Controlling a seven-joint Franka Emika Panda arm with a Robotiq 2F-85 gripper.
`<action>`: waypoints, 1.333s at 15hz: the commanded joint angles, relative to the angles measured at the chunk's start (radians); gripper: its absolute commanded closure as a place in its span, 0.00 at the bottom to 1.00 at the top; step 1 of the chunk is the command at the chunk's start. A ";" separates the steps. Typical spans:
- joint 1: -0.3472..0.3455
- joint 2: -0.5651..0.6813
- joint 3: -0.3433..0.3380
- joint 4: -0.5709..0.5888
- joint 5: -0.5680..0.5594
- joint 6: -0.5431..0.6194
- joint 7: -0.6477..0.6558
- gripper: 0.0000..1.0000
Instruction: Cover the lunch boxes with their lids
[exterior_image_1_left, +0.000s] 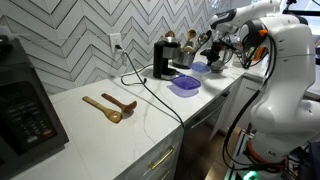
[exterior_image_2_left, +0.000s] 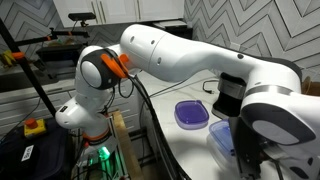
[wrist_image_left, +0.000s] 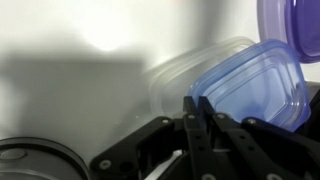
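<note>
A white, smooth, faintly veined surface (exterior_image_1_left: 90, 135) ran beneath a wall of grey chevron tile (exterior_image_1_left: 70, 35). The robot arm (exterior_image_2_left: 190, 50), glossy white with rounded shells and an orange-ringed joint, reached across it towards the far corner. A dark coffee machine (exterior_image_1_left: 163, 60) stood against the wall. In the wrist view, the curved rim of a glass pot (wrist_image_left: 35, 160) showed at the lower left.

A shallow lunch box (wrist_image_left: 185, 70) of cloudy clear plastic with rounded corners sat on the surface, and nothing could be seen inside it. The blue lid (wrist_image_left: 255, 85) – translucent, flat and round-cornered – leaned tilted across this box, overlapping its near side rather than sitting square on it. The purple lid (wrist_image_left: 295, 25) lay just beside them. In an exterior view the purple lid (exterior_image_2_left: 191, 112) was flat and level, with a paler band under its edge. Whether that band was the second box could not be told.

The black end effector (wrist_image_left: 197, 105) was drawn narrow, its two slim fingers almost together. Its tips were at the near rim of the blue lid, though whether the rim was pinched between them could not be told.

Two wooden spoons (exterior_image_1_left: 110, 106) lay side by side, well apart from the boxes, towards the other end of the surface.
</note>
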 joint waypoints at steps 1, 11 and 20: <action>0.020 -0.056 -0.009 -0.087 -0.029 0.018 0.007 0.98; -0.006 -0.024 -0.019 -0.072 -0.036 0.014 0.013 0.98; -0.025 -0.006 -0.011 -0.044 0.026 0.032 0.032 0.98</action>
